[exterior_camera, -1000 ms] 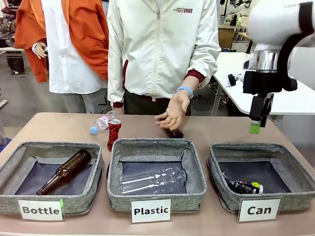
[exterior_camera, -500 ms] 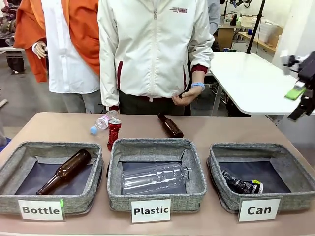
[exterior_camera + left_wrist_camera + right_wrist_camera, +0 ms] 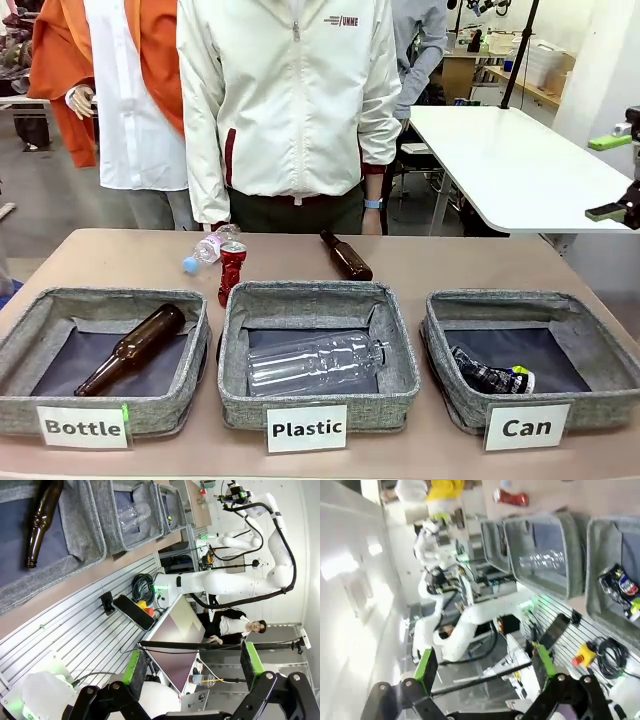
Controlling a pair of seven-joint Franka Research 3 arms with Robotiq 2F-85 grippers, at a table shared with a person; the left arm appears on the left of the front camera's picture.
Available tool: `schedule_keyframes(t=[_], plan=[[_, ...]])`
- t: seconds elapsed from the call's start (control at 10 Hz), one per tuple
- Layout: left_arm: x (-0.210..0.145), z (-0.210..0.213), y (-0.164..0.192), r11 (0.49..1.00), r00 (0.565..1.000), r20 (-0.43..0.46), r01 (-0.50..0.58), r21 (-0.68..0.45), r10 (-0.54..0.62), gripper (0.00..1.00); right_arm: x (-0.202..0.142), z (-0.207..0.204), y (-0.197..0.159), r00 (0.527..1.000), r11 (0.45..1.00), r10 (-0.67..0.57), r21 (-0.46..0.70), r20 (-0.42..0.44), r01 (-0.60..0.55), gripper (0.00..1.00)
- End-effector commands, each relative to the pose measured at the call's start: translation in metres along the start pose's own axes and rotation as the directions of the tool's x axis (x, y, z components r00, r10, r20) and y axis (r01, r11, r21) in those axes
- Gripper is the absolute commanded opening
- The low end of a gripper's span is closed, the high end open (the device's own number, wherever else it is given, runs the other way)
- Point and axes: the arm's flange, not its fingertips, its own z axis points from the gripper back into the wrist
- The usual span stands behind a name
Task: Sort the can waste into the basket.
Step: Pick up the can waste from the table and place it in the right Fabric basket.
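A crushed red can (image 3: 232,270) with a silver top stands on the table just behind the middle basket; the right wrist view has it as the red can (image 3: 512,497). The dark printed can (image 3: 490,378) lies inside the grey "Can" basket (image 3: 530,306) at the front right, and shows from above as the dark can (image 3: 622,587) in the basket (image 3: 594,580). My right gripper (image 3: 615,177) hangs open and empty at the far right, above and beyond that basket, its own view showing the gripper (image 3: 485,665) open. My left gripper (image 3: 192,665) is open, empty, off the table's near edge.
The "Bottle" basket (image 3: 60,300) holds a brown glass bottle (image 3: 130,349). The "Plastic" basket (image 3: 300,296) holds a clear bottle (image 3: 315,362). A second brown bottle (image 3: 347,257) and a small plastic bottle (image 3: 208,246) lie near the far edge, where a person (image 3: 290,110) stands.
My right arm has swung away to the far right and its gripper has rolled. The person's hand has drawn back from the brown bottle on the table.
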Motion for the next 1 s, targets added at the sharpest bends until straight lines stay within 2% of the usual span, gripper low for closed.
schedule_keyframes(t=[0.0, 0.8, 0.9], plan=[[-0.002, 0.002, 0.001, 1.000, 1.000, -0.006, 0.008, -0.006, -0.008, 0.98, 0.001, 0.004, 0.003, 0.994, 0.995, 0.057, -0.073, -0.089, -0.063, 1.00], [0.000, 0.000, 0.000, 1.000, 1.000, 0.000, 0.000, 0.000, 0.000, 0.98, 0.001, 0.004, 0.003, 0.994, 0.995, 0.057, -0.073, -0.089, -0.063, 1.00], [0.010, -0.011, -0.011, 0.997, 0.998, 0.005, 0.060, 0.052, -0.060, 0.98, 0.001, 0.004, 0.003, 0.994, 0.995, 0.057, -0.073, -0.089, -0.063, 1.00]])
